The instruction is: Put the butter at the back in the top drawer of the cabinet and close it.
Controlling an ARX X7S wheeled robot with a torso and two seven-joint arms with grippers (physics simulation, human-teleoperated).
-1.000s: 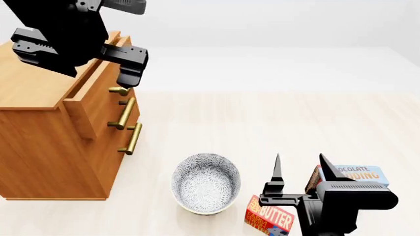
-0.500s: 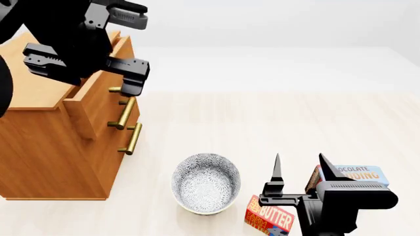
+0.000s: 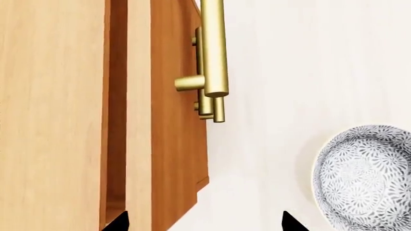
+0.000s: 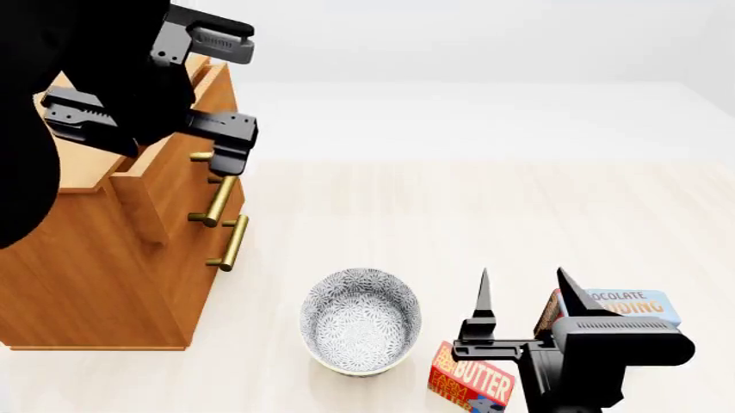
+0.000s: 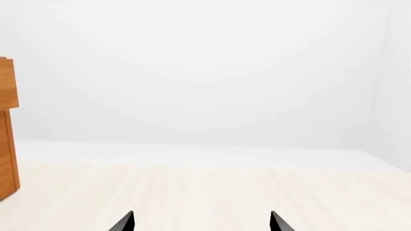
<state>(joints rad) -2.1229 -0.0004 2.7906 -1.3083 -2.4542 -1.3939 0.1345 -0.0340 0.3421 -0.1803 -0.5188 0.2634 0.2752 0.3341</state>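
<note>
Your left gripper [image 4: 219, 142] hangs over the front edge of the cabinet [image 4: 92, 258], its 2 fingers spread wide with nothing between them; in the left wrist view only the 2 dark fingertips [image 3: 119, 222] show, one over the gap behind the drawer front and the other over bare floor, touching neither. You can see the top drawer [image 4: 172, 172] pulled slightly out, a dark slot between its front panel and the cabinet top, and its brass handle [image 3: 214, 48] lies between the fingers' lines but apart from them. Your right gripper [image 4: 522, 301] points upward near the bottom of the head view, fingers also spread and empty. Just beside and below it lies the butter [image 4: 471, 379] on the floor, next to the patterned bowl [image 4: 361, 320], with the chocolate pudding box [image 4: 626, 305] behind the right gripper.
</note>
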